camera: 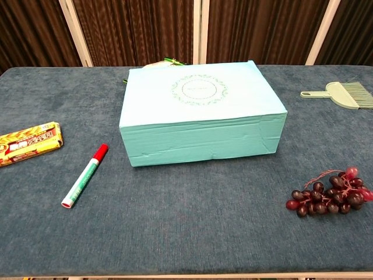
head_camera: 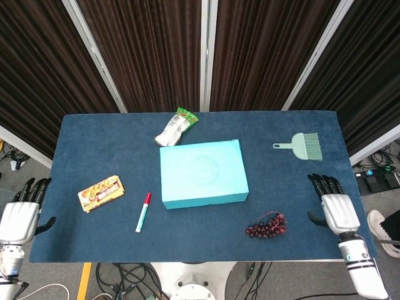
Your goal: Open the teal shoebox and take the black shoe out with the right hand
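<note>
The teal shoebox (head_camera: 203, 173) (camera: 201, 111) lies closed in the middle of the blue table (head_camera: 94, 137), its lid printed with a round wreath. No shoe shows; the lid hides the inside. My right hand (head_camera: 334, 208) hovers open over the table's right edge, fingers pointing away from me, well right of the box. My left hand (head_camera: 20, 215) hangs open off the table's left edge. Neither hand appears in the chest view.
A bunch of dark grapes (head_camera: 267, 225) (camera: 329, 195) lies between the box and my right hand. A green hand brush (head_camera: 301, 146) sits at back right, a snack bag (head_camera: 175, 127) behind the box, a red-capped marker (head_camera: 144, 212) and an orange packet (head_camera: 100, 192) to the left.
</note>
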Motion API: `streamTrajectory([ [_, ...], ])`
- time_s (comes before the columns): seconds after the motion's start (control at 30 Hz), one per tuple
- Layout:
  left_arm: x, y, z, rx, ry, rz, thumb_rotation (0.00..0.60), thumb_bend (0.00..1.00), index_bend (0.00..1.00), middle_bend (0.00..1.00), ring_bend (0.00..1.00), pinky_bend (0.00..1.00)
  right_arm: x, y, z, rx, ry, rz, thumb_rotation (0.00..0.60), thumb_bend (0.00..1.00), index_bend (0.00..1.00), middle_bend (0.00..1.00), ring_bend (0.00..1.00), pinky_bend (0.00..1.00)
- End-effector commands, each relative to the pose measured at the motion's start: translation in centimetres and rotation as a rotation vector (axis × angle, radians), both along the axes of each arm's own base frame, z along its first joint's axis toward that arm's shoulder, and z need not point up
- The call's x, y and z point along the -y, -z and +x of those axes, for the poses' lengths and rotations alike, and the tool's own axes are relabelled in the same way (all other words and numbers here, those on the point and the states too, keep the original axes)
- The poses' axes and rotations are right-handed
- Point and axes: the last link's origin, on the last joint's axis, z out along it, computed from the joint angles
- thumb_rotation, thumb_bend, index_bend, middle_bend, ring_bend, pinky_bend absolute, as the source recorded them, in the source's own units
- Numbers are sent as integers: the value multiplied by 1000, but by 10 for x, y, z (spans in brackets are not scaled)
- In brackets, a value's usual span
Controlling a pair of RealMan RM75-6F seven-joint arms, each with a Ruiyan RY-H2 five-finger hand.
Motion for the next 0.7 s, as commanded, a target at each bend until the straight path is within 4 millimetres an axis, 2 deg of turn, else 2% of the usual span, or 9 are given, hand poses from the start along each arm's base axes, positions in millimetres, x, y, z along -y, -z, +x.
streamTrajectory([
  [0.03,0,-1,-3,0,-5,5,600,187,56,98,31,263,33,9,19,67,0,79,600,138,0,136,10,0],
  [0.17,-1,-2,-8,2,-18,12,600,188,56,98,31,263,52,28,34,103,1,151,600,289,0,226,15,0],
  [0.3,-2,-2,-10,1,-22,7,600,187,57,97,31,263,64,45,47,122,-11,191,600,359,0,262,15,0],
  [0.5,-6,-3,-10,0,-15,3,600,188,56,97,31,264,75,67,60,110,-28,240,600,385,0,264,15,0],
  [0.7,-6,-1,-12,3,-19,1,600,187,57,97,31,264,77,81,74,119,-62,266,600,390,0,264,15,0],
])
